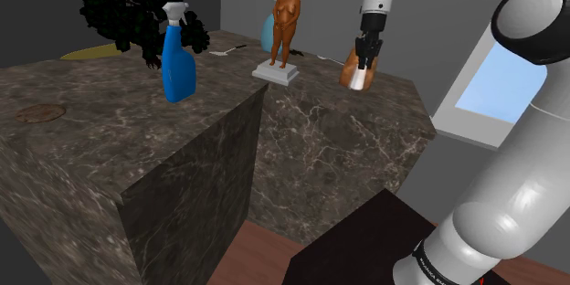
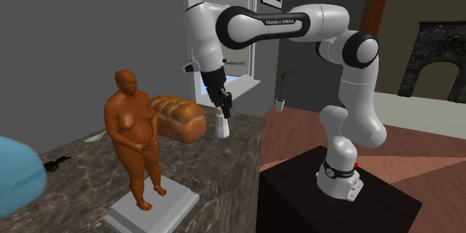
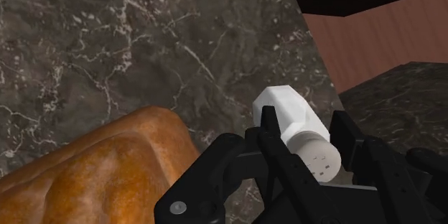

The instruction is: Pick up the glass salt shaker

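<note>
The gripper (image 3: 307,128) clasps the white shaker (image 3: 291,115) just below its cap. The shaker stands upright at the gripper's 6 o'clock, on the counter (image 2: 224,166), with its long axis in line with the fingers.

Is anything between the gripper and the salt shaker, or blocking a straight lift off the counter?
Nothing visible. The white salt shaker sits between the fingers of the gripper, which look pressed to its sides. The bread loaf lies beside it on the counter, not between them. Only the arm is above it.
</note>
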Tool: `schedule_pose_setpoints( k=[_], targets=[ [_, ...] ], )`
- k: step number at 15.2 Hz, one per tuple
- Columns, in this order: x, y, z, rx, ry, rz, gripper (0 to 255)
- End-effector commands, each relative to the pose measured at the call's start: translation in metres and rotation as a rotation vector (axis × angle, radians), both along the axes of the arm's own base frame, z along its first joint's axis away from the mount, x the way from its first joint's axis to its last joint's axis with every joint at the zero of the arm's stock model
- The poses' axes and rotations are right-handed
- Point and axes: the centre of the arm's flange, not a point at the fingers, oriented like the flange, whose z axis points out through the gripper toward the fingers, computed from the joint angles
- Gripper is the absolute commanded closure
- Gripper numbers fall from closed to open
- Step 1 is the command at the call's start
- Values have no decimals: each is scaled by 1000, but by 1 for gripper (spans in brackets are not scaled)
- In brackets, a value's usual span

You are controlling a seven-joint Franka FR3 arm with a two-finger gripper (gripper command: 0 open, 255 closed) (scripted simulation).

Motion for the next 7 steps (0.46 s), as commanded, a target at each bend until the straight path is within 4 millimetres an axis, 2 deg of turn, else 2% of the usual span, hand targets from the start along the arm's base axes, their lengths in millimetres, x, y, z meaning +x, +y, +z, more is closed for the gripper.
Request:
schedule_pose_setpoints(
  k=[1,5,7],
  targets=[
    [0,1,10,0,0,0,255],
    [0,1,31,0,0,0,255],
    [0,1,32,0,0,0,255]
  ],
)
